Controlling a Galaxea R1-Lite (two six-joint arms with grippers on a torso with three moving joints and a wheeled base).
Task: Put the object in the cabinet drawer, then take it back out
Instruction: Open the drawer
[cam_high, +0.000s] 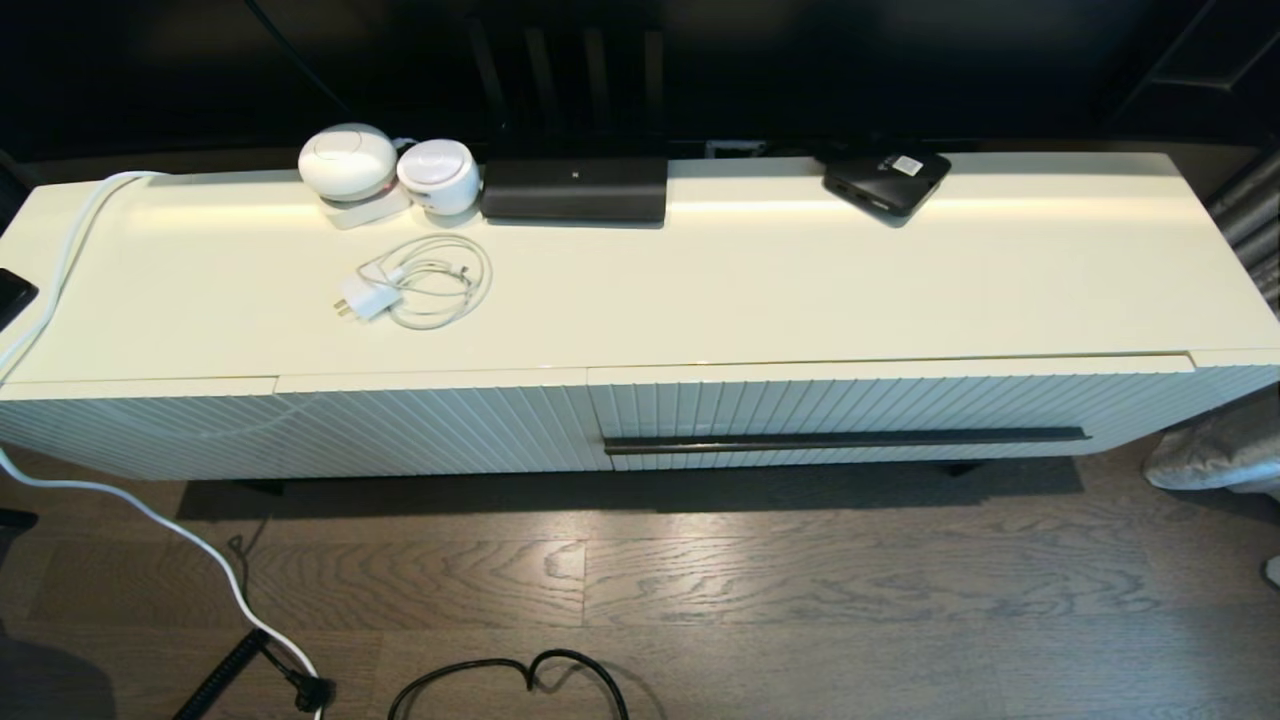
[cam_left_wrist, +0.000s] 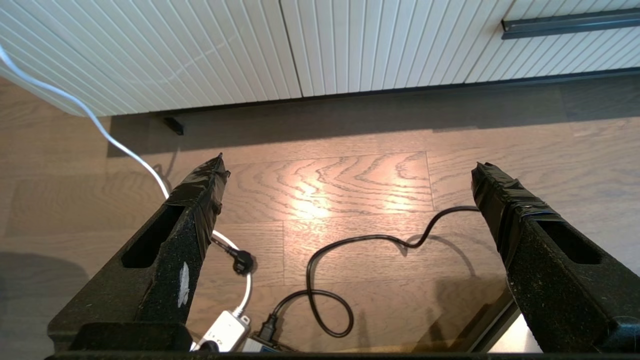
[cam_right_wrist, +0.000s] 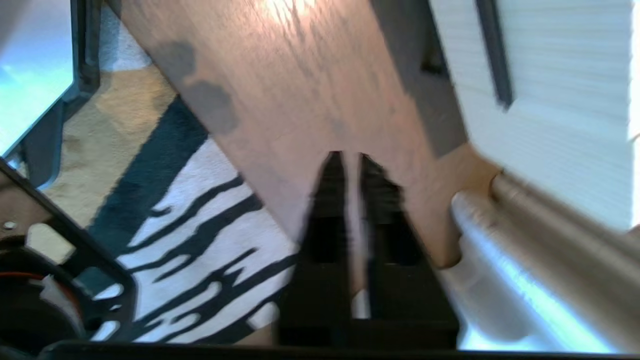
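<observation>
Black tape-wrapped fingers (cam_left_wrist: 200, 200), one white-scuffed

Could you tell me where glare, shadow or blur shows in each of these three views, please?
Head view: a bright band of glare runs along the cabinet top and a dark shadow lies under the cabinet. Left wrist view: sharp, with a bright reflection on the wooden floor. Right wrist view: blurred throughout, right gripper included.

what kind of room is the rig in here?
Probably a home living room. A long low cream cabinet stands on wood flooring, with a router-like black device, two white gadgets and a charger cable on top. A zebra-pattern rug lies nearby.
</observation>
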